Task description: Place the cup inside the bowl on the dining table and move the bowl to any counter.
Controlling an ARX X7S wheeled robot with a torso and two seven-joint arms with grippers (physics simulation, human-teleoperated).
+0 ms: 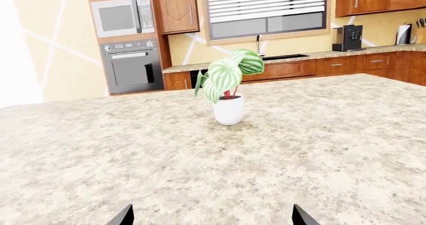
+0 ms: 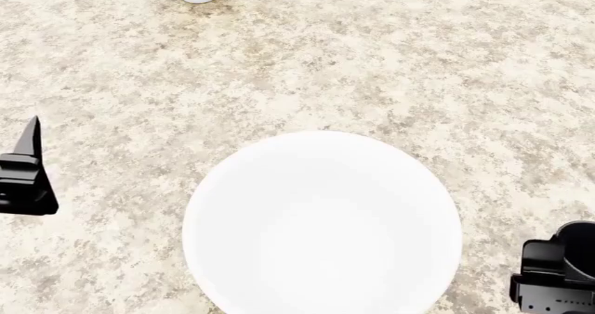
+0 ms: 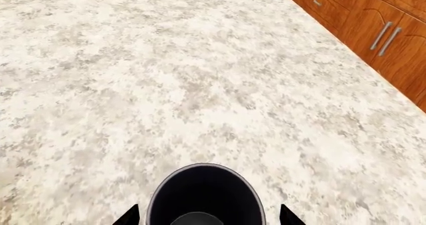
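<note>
Left wrist view: only the two fingertips of the left gripper (image 1: 211,216) are seen, spread wide, nothing between them. A potted plant (image 1: 228,89) stands on the table (image 1: 332,135), well beyond the gripper. A far counter (image 1: 346,52) is seen behind the plant, under the window. No bowl or cup is seen here.

Head view: the bowl (image 2: 322,223) sits on the table, empty. The left gripper (image 2: 26,171) is held beside the bowl, apart from it; the right gripper (image 2: 558,272) is seen at the bowl's other side, near the rim. The cup is partly seen here, at the right gripper.

Right wrist view: the cup (image 3: 205,197) is seen upright between the right gripper's (image 3: 206,216) fingertips, mouth up. Whether the tips are pressed on it cannot be told; they flank it closely.

Risk, judged: if the grip is loose, the cup could slip or tip. The bowl rim could be struck during transfer and the bowl shoved along the table. A high release could topple the cup inside the bowl.
</note>
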